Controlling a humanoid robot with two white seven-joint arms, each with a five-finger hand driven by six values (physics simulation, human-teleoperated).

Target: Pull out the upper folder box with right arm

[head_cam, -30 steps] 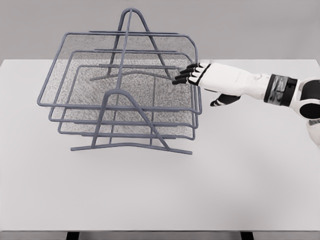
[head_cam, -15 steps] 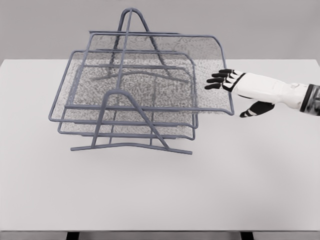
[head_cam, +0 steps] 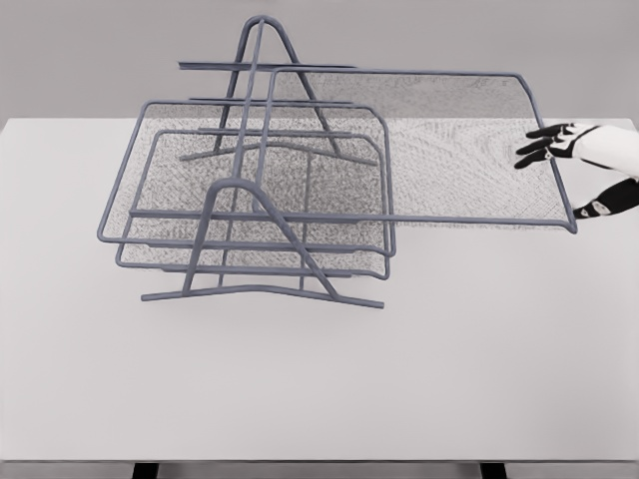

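A grey wire rack (head_cam: 262, 291) stands on the table at the left and holds mesh trays. The upper tray (head_cam: 439, 150) sticks far out to the right, with only its left end still inside the rack. My right hand (head_cam: 555, 180) shows at the right edge of the head view. Its black fingers (head_cam: 539, 146) lie over the tray's right rim and its thumb (head_cam: 597, 208) sits beyond that rim, so it grips the tray. The middle tray (head_cam: 160, 180) and lower tray (head_cam: 250, 267) stay stacked in the rack.
The white table (head_cam: 399, 379) stretches wide in front of and to the right of the rack. Its front edge runs along the bottom of the view. A grey wall stands behind.
The upper tray has slid steadily to the right out of the rack, drawn by my right hand, which has moved from the rack's right side to the picture's right edge.
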